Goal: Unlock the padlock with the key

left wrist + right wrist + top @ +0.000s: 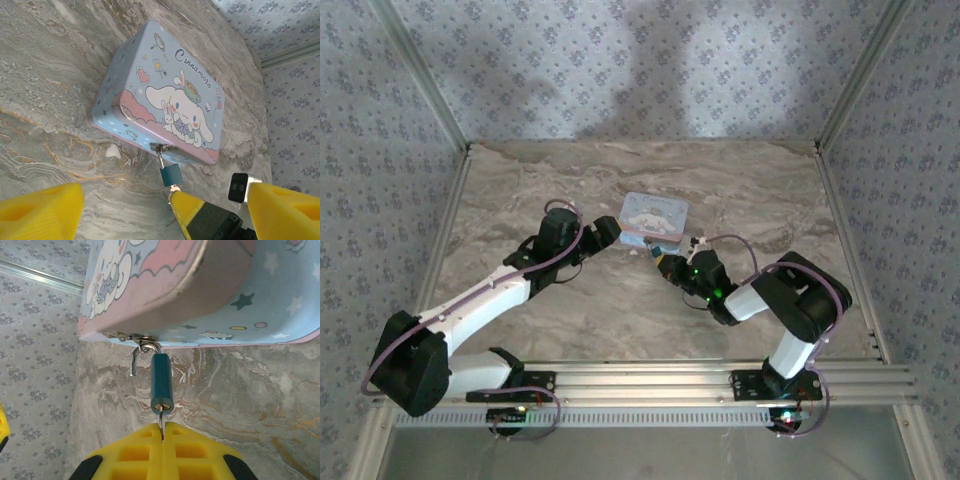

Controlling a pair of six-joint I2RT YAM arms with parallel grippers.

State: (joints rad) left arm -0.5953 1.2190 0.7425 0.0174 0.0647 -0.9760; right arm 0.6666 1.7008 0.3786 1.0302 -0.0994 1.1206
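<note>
- Two grippers crowd the near side of the tin (655,218), so I'm placing everything off that tin.
- The padlock (161,385) is a tiny blue thing hanging from the hasp (125,336) on the tin's front wall. Its body sticks out away from the tin, toward the right gripper.
- The shackle (135,360) is hooked through the hasp loop. In the right wrist view one leg ends in open air beside the blue body, not seated in it, so it looks popped.
- The right gripper (162,436) sits just past the padlock's end farthest from the tin. Its yellow fingers are pressed together on the key (161,420).
- The key's thin blade runs straight into the bottom of the padlock. The fingers stop just short of the blue body, so only the key bridges them.
- The left gripper (607,233) is by the tin's near-left corner with its fingers spread wide. Nothing is between them, and they're clear of the tin.
- The tin lies flat on the marbled table (520,190), cartoon lid up.
</note>
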